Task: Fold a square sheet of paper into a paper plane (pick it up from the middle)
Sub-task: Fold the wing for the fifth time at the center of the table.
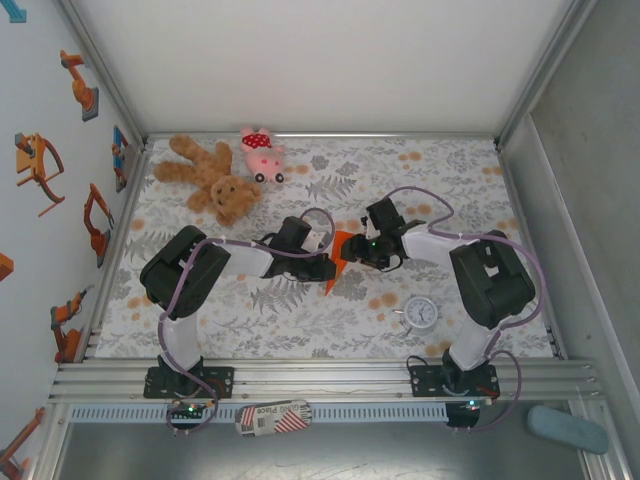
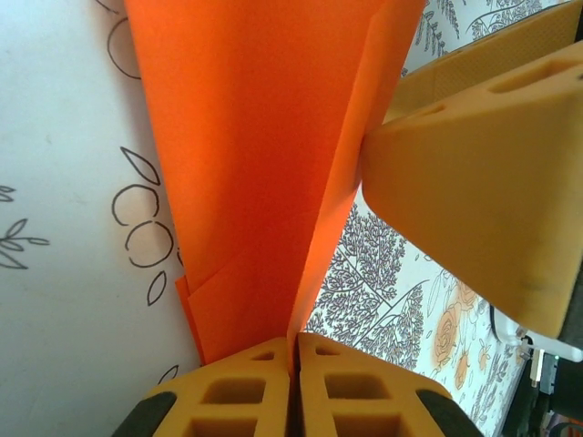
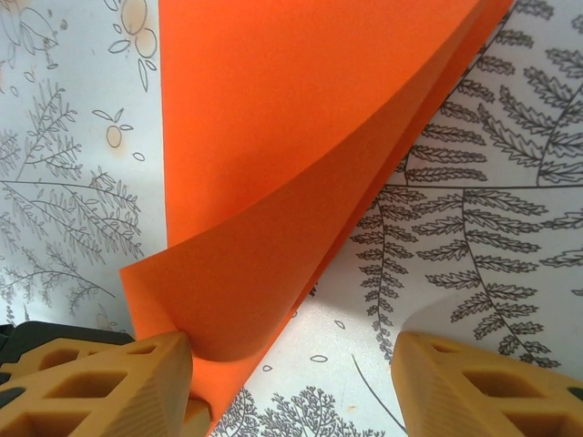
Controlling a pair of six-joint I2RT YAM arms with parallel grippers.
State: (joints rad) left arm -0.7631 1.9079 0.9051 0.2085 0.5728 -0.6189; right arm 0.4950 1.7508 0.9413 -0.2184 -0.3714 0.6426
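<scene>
My left end effector [image 2: 293, 350] is closed on the orange paper [image 2: 255, 137]. Its yellow fingers press together on the lower end of the centre crease. From them the folded paper goes away as a narrow wedge that becomes wider. A second layer lies along the right side of the crease.

My right end effector [image 3: 291, 355] is apart, with a wide gap between the jaws. In the right wrist view, the finger [image 3: 109, 382] at the left side touches the near corner of the paper, where one layer curls upward from the desk [image 3: 474, 228]. The other finger is over the bare fern pattern and does not touch the paper. In the left wrist view, one of these right fingers leans against the side edge of the paper.

From above, the paper is in the middle of the desk, between my two end effectors, which face each other closely. The brown teddy bear [image 1: 215, 182] and the pink plush pig [image 1: 262, 153] lie at the far side, well apart from the paper. The small white clock [image 1: 421, 313] lies at the near side, near my right arm.
</scene>
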